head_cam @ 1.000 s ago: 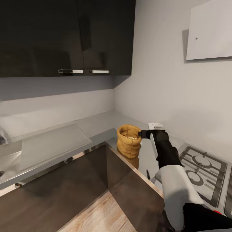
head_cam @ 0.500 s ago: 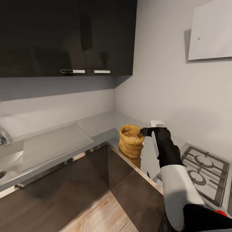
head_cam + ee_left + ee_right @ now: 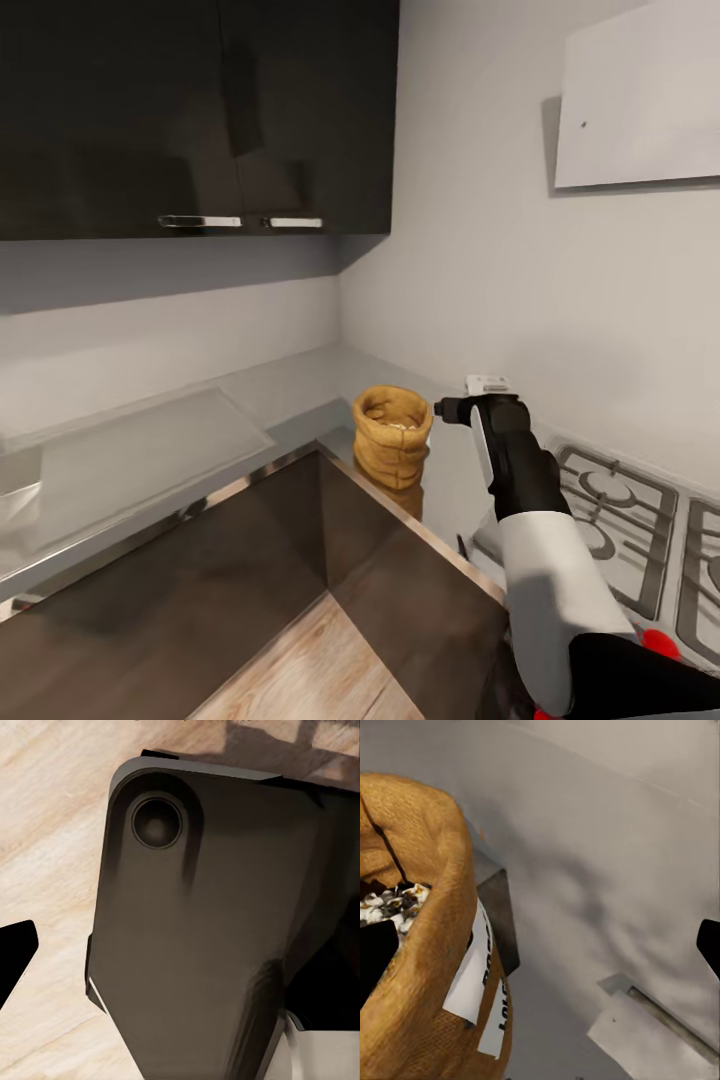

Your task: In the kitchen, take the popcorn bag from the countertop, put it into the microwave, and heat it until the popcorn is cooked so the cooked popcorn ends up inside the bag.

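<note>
Where the grey countertop (image 3: 290,385) turns its corner, just below the middle of the head view, the popcorn bag (image 3: 391,436) stands upright with its rolled rim open upward. A little pale popcorn (image 3: 402,424) shows inside its mouth. The right arm (image 3: 530,520) rises from the lower right of that frame, white at the forearm and black toward the wrist, and its right gripper (image 3: 440,410) sits at the bag's right rim, level with the top of the sack. From the head view I cannot tell whether it touches the paper.

In the right wrist view the bag (image 3: 427,945) fills the left half of the frame, with white label strips on its side and popcorn (image 3: 390,904) heaped inside its mouth. One dark fingertip (image 3: 375,952) lies over the bag's mouth at the left edge, and the other shows at the far right edge, well clear of the sack, so the claw stands wide open with the bag's near wall between its fingers and nothing clamped.

To the right of the arm in the head view lies the gas hob (image 3: 620,520). Dark upper cabinets (image 3: 190,110) fill the upper left.

The left wrist view shows a dark robot part (image 3: 202,937) over a wooden floor (image 3: 52,832); the left claw's state cannot be told.
</note>
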